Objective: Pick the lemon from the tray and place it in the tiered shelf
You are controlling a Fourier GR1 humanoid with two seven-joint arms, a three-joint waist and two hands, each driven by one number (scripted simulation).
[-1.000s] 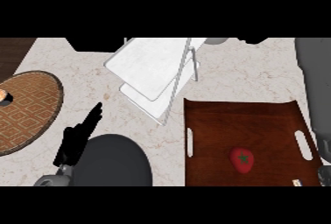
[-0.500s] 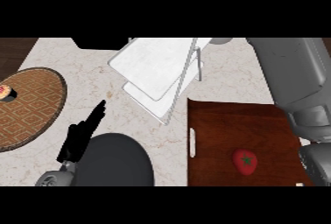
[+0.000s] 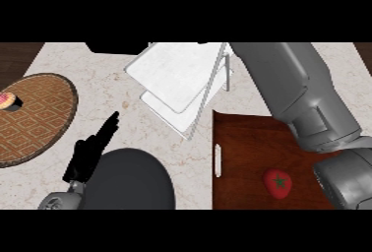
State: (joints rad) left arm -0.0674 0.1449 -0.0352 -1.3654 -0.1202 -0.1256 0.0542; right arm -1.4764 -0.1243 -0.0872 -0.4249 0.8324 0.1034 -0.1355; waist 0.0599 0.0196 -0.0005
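On the counter, head view: field lines below.
Counter (image 3: 145,123): pale marble, carrying everything named here.
Tray (image 3: 243,142): dark brown wood, lying at lower right; 1 white slot handle is showing on its left rim. It is sitting in the same spot as 0.5 s ago.
Task thing: no lemon is showing. 1 red fruit (image 3: 278,182) with a green star-shaped top is lying on the tray's floor, right of centre and near the lower edge, untouched by any hand. It is staying where it lay in both earlier pictures.
Tiered shelf (image 3: 178,83): white, 2 flat levels showing, standing just beyond the tray's upper left corner, holding nothing I can see.
Right forearm (image 3: 301,98): grey, running from the lower right corner up past the shelf's right side and crossing the tray's upper right part. It is reaching farther up and left than 0.5 s ago, now covering more of the tray.
Right hand: lying past the upper edge; fingers cannot be told.
Left hand (image 3: 91,155): black, resting at lower left on the bare counter, fingers straight and pressed together, pointing up and right, holding nothing. It is keeping its earlier pose.
Woven mat (image 3: 40,123): brown, round, at the left edge, well apart from the tray.
Small pink item (image 3: 9,101): sitting on the mat's left part; too small to name.
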